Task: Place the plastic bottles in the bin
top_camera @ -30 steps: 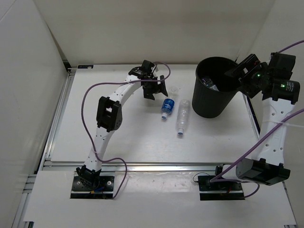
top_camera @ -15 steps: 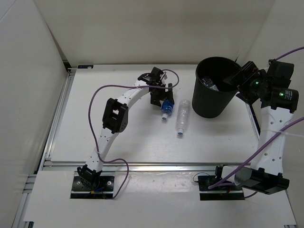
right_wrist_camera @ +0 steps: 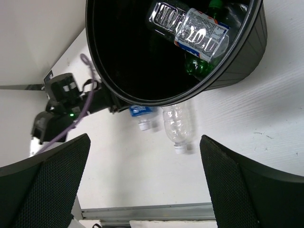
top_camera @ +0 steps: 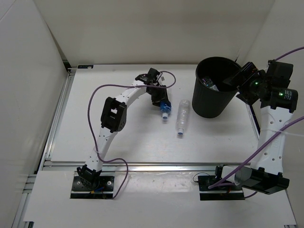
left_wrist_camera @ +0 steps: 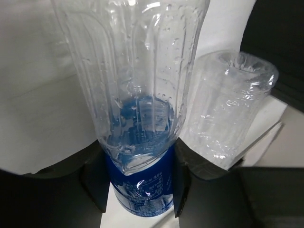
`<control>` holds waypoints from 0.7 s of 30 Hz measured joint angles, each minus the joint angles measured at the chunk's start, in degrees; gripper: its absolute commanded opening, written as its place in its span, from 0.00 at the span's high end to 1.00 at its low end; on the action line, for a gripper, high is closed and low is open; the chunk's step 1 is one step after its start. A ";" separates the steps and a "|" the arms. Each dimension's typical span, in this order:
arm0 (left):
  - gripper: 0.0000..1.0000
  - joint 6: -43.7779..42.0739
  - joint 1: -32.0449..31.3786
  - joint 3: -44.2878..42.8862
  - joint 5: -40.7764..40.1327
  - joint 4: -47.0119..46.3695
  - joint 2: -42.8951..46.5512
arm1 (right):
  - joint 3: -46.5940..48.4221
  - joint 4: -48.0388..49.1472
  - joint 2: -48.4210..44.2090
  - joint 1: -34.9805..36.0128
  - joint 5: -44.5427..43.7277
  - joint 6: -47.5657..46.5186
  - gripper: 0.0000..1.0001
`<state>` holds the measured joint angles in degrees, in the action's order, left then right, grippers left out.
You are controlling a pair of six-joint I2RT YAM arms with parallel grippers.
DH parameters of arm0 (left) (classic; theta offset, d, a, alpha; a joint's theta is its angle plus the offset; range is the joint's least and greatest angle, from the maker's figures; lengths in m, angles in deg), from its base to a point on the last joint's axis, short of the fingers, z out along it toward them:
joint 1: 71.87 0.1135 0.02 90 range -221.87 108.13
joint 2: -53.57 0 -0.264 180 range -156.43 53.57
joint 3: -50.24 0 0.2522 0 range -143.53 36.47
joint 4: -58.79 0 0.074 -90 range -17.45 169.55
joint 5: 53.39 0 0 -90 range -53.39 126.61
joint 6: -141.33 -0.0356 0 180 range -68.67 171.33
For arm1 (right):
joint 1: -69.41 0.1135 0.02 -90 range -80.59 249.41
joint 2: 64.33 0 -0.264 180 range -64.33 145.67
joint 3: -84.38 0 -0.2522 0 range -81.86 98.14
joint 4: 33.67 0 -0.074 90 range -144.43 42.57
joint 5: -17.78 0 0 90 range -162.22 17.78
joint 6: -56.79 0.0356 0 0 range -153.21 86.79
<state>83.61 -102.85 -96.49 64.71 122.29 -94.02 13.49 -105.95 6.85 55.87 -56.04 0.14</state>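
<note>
We see the left gripper (top_camera: 160, 100) closed on the blue-labelled bottle (top_camera: 164, 108), which lies on the table (top_camera: 133, 137) with its cap toward the arm bases. The left arm (top_camera: 110, 116) arches up from its base and bends over to the right, its wrist pitched down onto the bottle.

The left wrist view shows us the grip. The two dark fingers (left_wrist_camera: 97, 183) sit flush against either side of the blue label, and the clear body runs toward the camera. The unlabelled bottle (left_wrist_camera: 228, 109) lies just beside it, with the bin's black wall (left_wrist_camera: 280, 47) beyond.

The right gripper (top_camera: 237, 78) hangs over the near right rim of the bin (top_camera: 209, 102). Its arm (top_camera: 273, 137) stands tall at the table's right edge. In its own view the jaws are spread wide and hold nothing.

The right wrist view lets us look into the bin. There the white-red-blue labelled bottle (right_wrist_camera: 202, 33) lies over the green bottle (right_wrist_camera: 199, 66). From overhead, the unlabelled bottle (top_camera: 182, 116) lies between the blue-labelled one and the bin, touching neither.
</note>
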 measured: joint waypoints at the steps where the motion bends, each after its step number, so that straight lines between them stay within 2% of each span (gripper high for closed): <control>1: 0.61 0.87 0.98 0.07 -0.35 0.96 0.74 | 0.04 -0.04 0.00 0.00 -0.07 -0.11 0.00; 5: 0.53 5.35 5.38 1.92 -1.20 2.12 8.02 | 0.74 -0.15 0.17 0.00 -0.63 -0.24 0.00; 8: 0.52 10.25 8.59 -2.58 0.42 -1.38 13.90 | 1.18 -0.26 0.46 0.00 -0.61 -0.17 0.00; 11: 0.52 18.05 9.60 -12.85 4.94 -12.94 15.30 | 1.90 -0.57 1.01 0.00 -0.61 -0.11 0.00; 13: 0.53 23.93 8.85 -16.09 8.07 -22.21 15.85 | 3.15 -1.40 1.60 0.00 -0.66 -0.09 0.00; 15: 0.53 29.44 7.04 -16.63 10.32 -32.24 15.93 | 4.79 -1.77 1.97 0.00 -0.66 -0.09 0.00; 17: 0.53 33.22 4.74 -16.65 11.78 -38.38 14.99 | 6.84 -2.40 2.16 0.00 -0.66 -0.07 0.00; 21: 0.45 36.52 0.61 -15.74 11.43 -45.00 11.85 | 12.66 -5.03 2.21 0.00 -0.87 -0.13 0.00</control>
<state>120.13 -102.24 -112.23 76.14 77.28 -82.17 26.15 -110.98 9.06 55.87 -56.91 0.00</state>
